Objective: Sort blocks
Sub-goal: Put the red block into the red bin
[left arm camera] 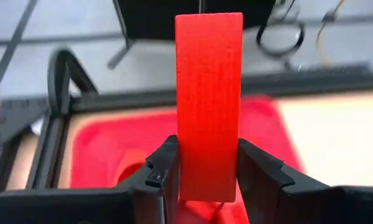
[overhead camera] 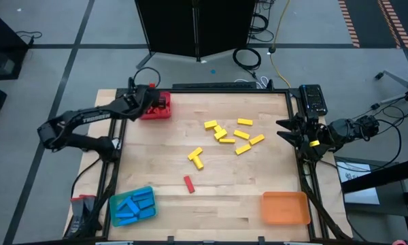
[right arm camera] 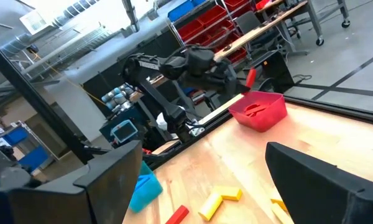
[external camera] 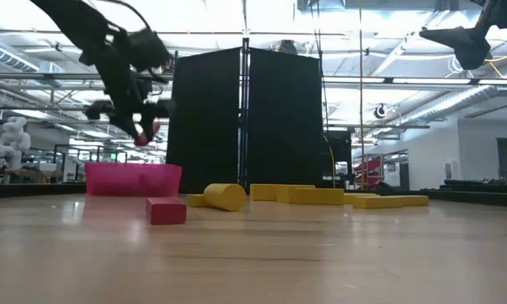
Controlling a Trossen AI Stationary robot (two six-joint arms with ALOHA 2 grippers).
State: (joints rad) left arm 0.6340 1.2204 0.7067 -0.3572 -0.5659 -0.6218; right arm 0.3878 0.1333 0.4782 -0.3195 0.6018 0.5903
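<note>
Below my left gripper (left arm camera: 206,180), fingers clamped on a red block (left arm camera: 209,93), waits the red tray (left arm camera: 93,155); next I release. My right gripper (right arm camera: 199,180) idles open.

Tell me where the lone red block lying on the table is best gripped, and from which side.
Probably from straight above, across its two long sides near the middle. The red block lies flat and alone on the table, apart from the yellow blocks, so fingers have room either side. The left gripper is busy, shut on another red block above the red tray.
</note>
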